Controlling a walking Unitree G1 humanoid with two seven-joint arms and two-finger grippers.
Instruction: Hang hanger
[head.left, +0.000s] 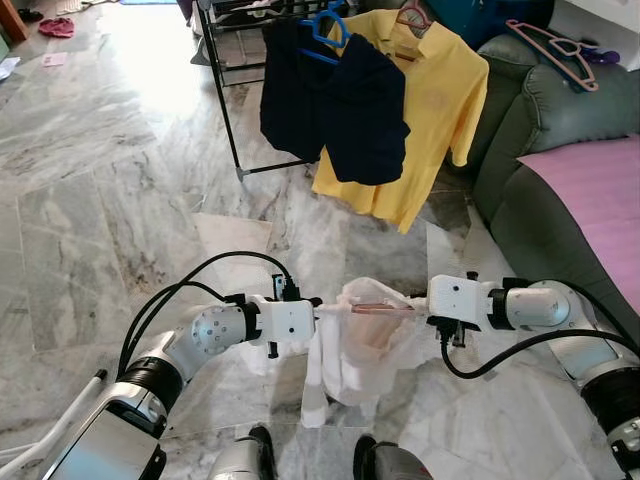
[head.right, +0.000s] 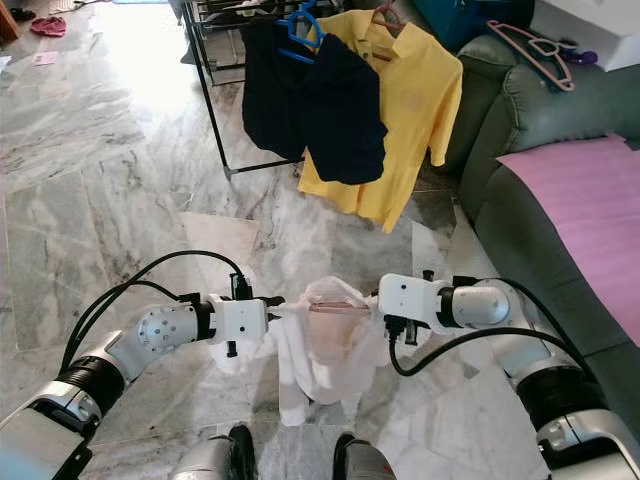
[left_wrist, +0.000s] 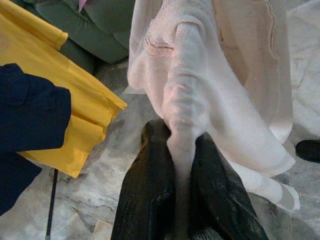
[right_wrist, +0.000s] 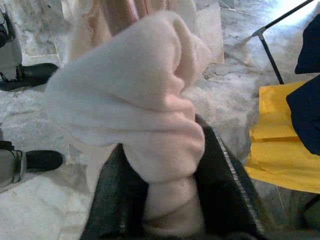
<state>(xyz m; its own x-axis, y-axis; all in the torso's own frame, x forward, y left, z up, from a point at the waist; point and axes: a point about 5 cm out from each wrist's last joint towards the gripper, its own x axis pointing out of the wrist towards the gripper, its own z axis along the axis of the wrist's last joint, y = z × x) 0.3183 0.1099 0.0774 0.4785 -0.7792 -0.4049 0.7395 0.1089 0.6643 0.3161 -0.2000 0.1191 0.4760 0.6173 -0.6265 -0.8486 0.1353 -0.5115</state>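
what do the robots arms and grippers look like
Both arms are silver-white with rounded joint housings, black collars and looping black cables. The left gripper and right gripper each have two long black fingers with a finely ribbed, matte surface.

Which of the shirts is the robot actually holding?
The pale pink shirt, stretched between both hands; the yellow shirt and navy shirt hang on the rack.

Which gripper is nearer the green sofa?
Right. The right gripper holds the white garment on the side towards the green sofa; the left gripper holds its far side.
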